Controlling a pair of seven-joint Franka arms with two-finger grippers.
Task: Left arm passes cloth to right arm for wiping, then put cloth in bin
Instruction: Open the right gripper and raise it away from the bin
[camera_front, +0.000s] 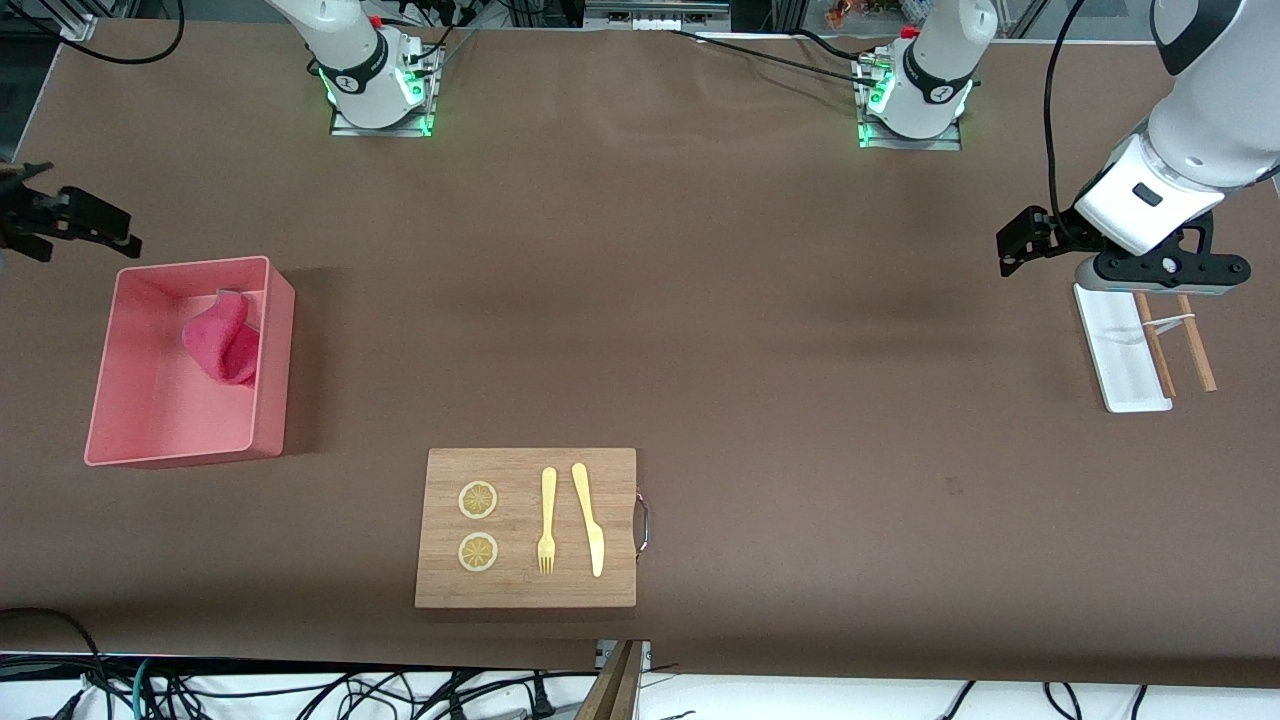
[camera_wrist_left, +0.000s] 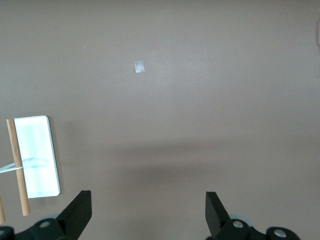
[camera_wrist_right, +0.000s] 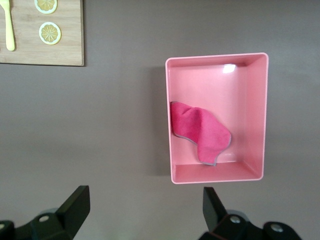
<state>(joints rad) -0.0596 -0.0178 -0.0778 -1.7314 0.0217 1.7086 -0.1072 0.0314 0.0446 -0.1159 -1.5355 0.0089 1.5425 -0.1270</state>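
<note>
Inside the bin (camera_front: 150, 420) lies the cloth (camera_front: 224, 340) (both tools spread wide, empty).

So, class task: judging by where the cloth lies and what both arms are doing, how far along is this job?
Done: the cloth already lies inside the bin, draped against one wall. In hand: nothing. The right gripper hangs with fingers open and empty beside the bin, and the left gripper is open and empty near the white tray. Left: nothing visible of the job; it looks finished.
</note>
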